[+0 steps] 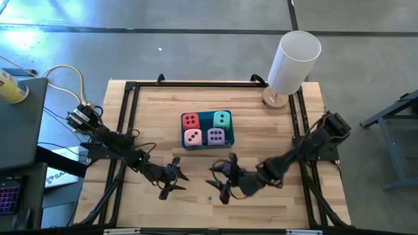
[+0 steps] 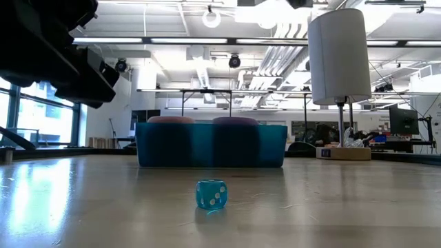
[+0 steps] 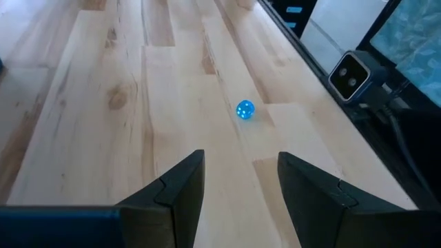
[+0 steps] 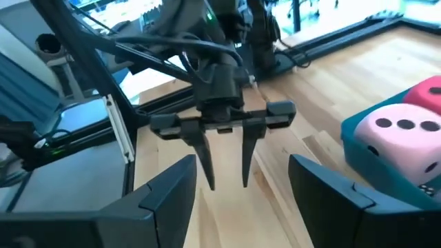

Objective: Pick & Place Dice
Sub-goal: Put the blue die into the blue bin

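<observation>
From above, four dice (image 1: 206, 128) fill the blue tray (image 1: 184, 140) mid-tabletop. Only the low and left wrist views resolve a tiny blue die (image 3: 245, 109) near the front edge. Left end effector (image 1: 173, 179) and right end effector (image 1: 220, 177) hover apart, empty.

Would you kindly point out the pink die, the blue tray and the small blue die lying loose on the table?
pink die (image 1: 192, 137): high view, on its dotted top face.
blue tray (image 2: 210, 145): low view, on its near wall.
small blue die (image 2: 211, 194): low view, on its front face.
</observation>
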`<action>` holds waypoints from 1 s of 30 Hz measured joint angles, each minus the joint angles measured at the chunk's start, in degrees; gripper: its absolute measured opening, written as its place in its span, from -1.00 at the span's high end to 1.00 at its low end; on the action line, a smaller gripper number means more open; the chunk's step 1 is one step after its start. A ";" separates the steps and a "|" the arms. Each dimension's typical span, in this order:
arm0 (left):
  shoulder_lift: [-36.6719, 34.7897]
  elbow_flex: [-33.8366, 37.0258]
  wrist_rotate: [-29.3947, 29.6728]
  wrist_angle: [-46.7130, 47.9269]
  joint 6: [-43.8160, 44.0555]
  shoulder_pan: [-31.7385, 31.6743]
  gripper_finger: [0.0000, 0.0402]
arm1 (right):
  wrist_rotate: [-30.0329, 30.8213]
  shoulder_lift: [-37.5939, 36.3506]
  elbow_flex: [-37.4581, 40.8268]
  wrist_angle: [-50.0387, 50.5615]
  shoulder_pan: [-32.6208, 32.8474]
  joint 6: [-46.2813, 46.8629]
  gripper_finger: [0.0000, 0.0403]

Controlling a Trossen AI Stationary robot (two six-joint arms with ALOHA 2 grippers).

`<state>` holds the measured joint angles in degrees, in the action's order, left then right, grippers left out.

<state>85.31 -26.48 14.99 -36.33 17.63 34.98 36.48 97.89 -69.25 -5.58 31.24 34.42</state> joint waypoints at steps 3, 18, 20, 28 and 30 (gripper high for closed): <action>1.67 0.00 0.00 -1.17 0.00 -0.04 0.11 | 5.10 0.00 0.00 -0.74 2.66 -1.89 -0.11; 11.17 -0.02 -0.31 -18.81 -0.17 1.00 0.11 | 12.05 1.97 -0.04 -3.75 9.48 -1.10 -0.11; 12.63 -0.02 -0.29 -19.99 -0.20 1.66 0.11 | 12.00 3.47 -0.09 -6.42 9.89 -1.13 -0.11; 19.89 -0.14 0.67 -31.15 3.28 5.31 0.11 | 11.79 6.64 -0.05 -11.87 11.80 -1.05 -0.11; 21.43 -0.47 1.79 -34.31 3.32 6.09 0.11 | 11.70 7.25 -0.04 -13.43 12.28 -1.04 -0.11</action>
<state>106.74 -26.95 16.78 -70.64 20.95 41.07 48.18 105.13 -69.30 -19.02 43.52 33.38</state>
